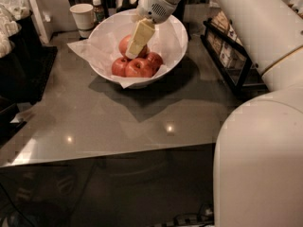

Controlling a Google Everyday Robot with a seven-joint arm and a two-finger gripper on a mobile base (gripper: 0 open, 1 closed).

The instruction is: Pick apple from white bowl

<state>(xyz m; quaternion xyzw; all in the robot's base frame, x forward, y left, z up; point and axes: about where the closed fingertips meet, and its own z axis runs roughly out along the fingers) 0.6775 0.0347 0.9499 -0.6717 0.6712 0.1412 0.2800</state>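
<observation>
The white bowl (pixel 173 41) stands at the back middle of the grey table, lined with crumpled white paper. Several apples lie in it. The apple (pixel 125 44), the largest and orange-red, sits at the back left of the pile. Smaller, deeper red apples (pixel 139 68) lie in front of it and to its right. My gripper (pixel 132 53) reaches down into the bowl from the upper right. Its cream tip lies against the large apple's right side and hides part of it.
A small white paper cup (pixel 84 17) and a small bottle (pixel 97 7) stand behind the bowl on the left. A black wire rack (pixel 227 60) with packets stands to the right. Dark containers (pixel 19 56) line the left edge. My arm's white body (pixel 265 141) fills the right foreground.
</observation>
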